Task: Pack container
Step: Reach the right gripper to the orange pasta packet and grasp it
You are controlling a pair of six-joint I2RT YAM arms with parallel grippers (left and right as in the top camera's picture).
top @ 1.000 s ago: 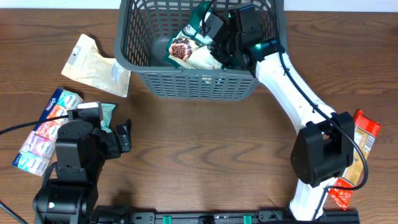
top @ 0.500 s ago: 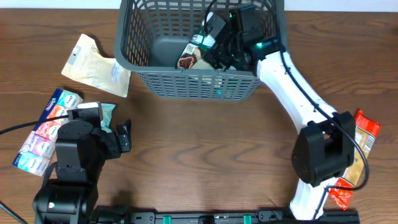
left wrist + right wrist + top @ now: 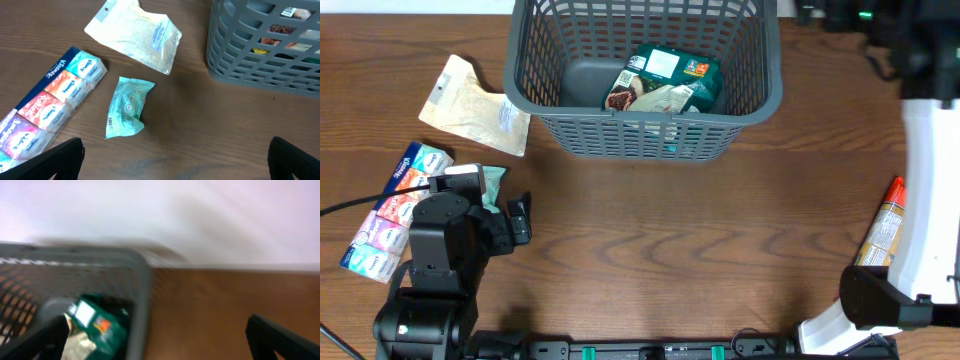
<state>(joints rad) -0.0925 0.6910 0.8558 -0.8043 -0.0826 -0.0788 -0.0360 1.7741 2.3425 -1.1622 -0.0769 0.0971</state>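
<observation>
Grey slotted container (image 3: 640, 135) sits at the far middle of the wooden table (image 3: 670, 240). A green packet (image 3: 670, 75) lies on its floor toward the right, with a brown-and-white packet (image 3: 623, 88) against its left side.

Left of the container, just beside its corner, a clear beige pouch (image 3: 475, 105) lies flat. Nearer the left arm is a tissue multipack (image 3: 395, 210), and a small teal packet (image 3: 492, 185) lies between it and the left gripper (image 3: 175, 162). An orange packet (image 3: 883, 235) lies at the right edge, partly hidden by the white right arm (image 3: 920, 170).

Left gripper hangs low over bare wood with its fingers spread wide and nothing between them. Right gripper (image 3: 157, 342) is up past the container's far right corner, also spread wide and empty.

Left wrist view shows the teal packet crumpled and well apart from pouch and multipack, plus packet colours through the container's slots; overhead hides most of that teal packet behind the arm. Right wrist view is blurred and shows the container rim, the green packet below it and wood to the right.
</observation>
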